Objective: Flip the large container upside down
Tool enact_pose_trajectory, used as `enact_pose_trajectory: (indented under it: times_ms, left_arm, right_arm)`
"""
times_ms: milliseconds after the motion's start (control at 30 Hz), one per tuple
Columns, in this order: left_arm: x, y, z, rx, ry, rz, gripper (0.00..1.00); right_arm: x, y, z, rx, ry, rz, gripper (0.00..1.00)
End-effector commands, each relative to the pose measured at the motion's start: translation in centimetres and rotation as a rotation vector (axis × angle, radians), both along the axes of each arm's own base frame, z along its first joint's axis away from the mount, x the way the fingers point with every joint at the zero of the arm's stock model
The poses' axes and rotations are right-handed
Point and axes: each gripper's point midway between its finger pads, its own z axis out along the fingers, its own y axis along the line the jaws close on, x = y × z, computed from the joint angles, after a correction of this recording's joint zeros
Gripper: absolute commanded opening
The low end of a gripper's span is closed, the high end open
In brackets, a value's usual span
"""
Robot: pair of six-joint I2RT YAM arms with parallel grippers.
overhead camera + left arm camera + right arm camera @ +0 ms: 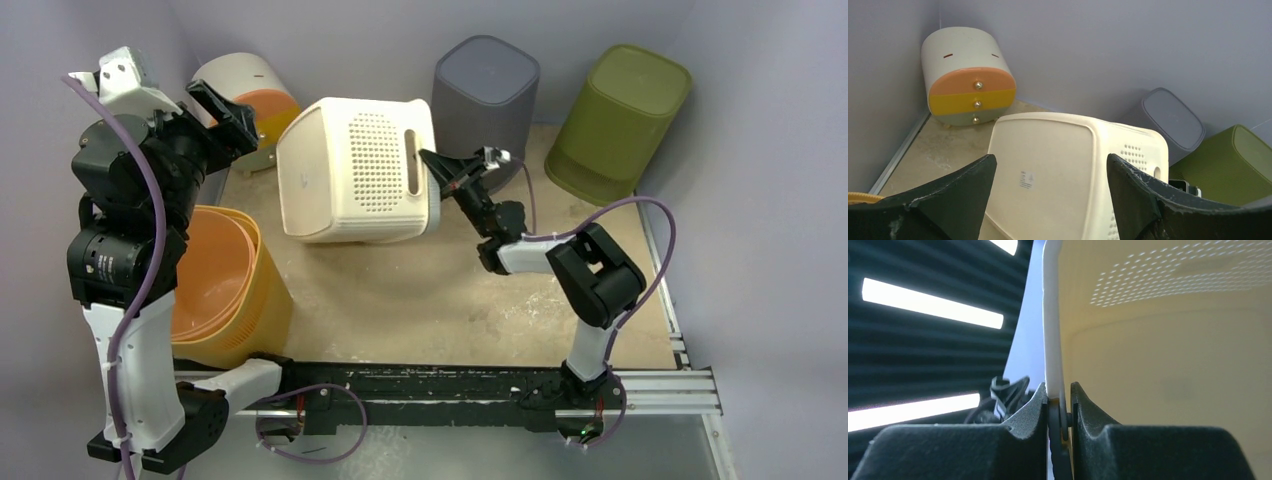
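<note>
The large cream container point(355, 185) with a perforated side lies tipped on its side at the middle of the table, its flat bottom facing left. My right gripper point(437, 170) is shut on its rim at the right side; in the right wrist view the white rim point(1053, 330) runs between the jaws of my right gripper point(1059, 402), with the cream inside to the right. My left gripper point(225, 110) is open and empty, raised at the far left. In the left wrist view the container's bottom point(1043, 175) shows between the spread fingers point(963, 185), apart from them.
An orange bucket point(215, 290) stands at the front left under my left arm. A small drawer unit point(250, 95) lies at the back left corner. A grey bin point(485, 85) and a green bin point(620, 120) stand upside down at the back right.
</note>
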Motion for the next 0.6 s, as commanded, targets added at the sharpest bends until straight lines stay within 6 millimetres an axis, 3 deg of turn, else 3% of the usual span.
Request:
enact_pose_trajectory:
  times_ms: [0, 133, 333, 567]
  left_arm:
    - [0.9, -0.3, 0.3, -0.001, -0.023, -0.010, 0.78]
    - [1.8, -0.9, -1.1, 0.000, 0.002, -0.028, 0.78]
    - [3.0, -1.7, -2.7, -0.019, 0.018, -0.057, 0.77]
    - [3.8, -2.2, -4.0, -0.026, 0.034, -0.074, 0.77]
  right_arm:
    - [-1.2, -3.6, -4.1, 0.075, 0.141, 0.016, 0.00]
    - [-2.2, -5.1, -8.2, 0.039, 0.247, -0.005, 0.00]
    - [-3.6, -5.9, -12.2, -0.057, 0.315, -0.022, 0.00]
    - [-2.9, -6.6, -17.1, -0.218, 0.327, -0.035, 0.00]
